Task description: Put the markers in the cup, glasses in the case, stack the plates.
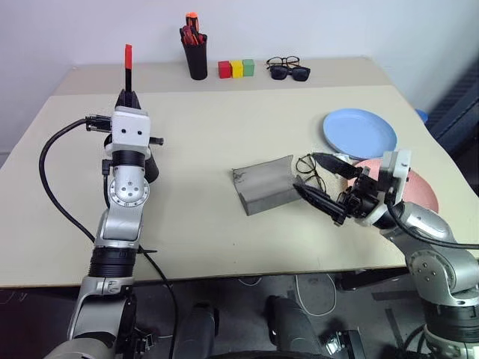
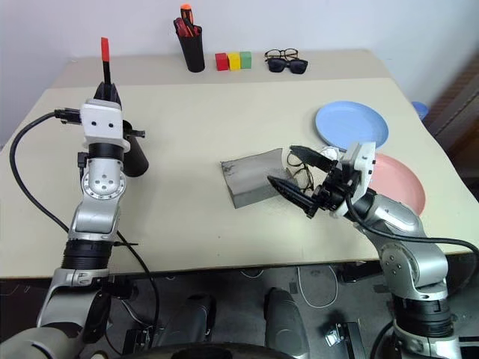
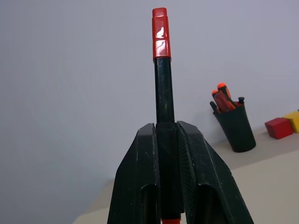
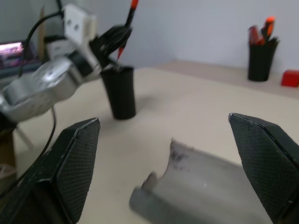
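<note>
Above the black cup [image 4: 119,93], on the table's left side, I have the red marker [image 1: 128,66] pinched between the left gripper [image 1: 130,99] fingers, which close narrowly on its dark barrel. The marker's long axis runs nearly vertical, red cap uppermost, tail end low between the fingers. The cup stands just below and slightly nearer me than the gripper, mostly hidden behind the left wrist in the head views; the right wrist view shows its open mouth directly under the marker. My judgement: the coming move turns on tipping or lowering the marker along its own axis into that mouth, and the left arm is plainly the one for it.

Across the table, the right gripper [image 1: 325,183] stands spread wide, holding nothing, its fingers flanking the wire-framed glasses [image 1: 309,168] that lie between the grey case [image 1: 263,185] and the salmon plate [image 1: 420,187]. The case's long axis runs obliquely, open end toward the glasses. The light blue plate [image 1: 360,132] lies just behind the pink one, the two unstacked.

Room is ample: bare tabletop [image 1: 209,127] surrounds the cup. The pen holder [image 1: 197,58], coloured blocks [image 1: 236,69] and spare eyewear [image 1: 289,69] sit well apart at the far edge.
</note>
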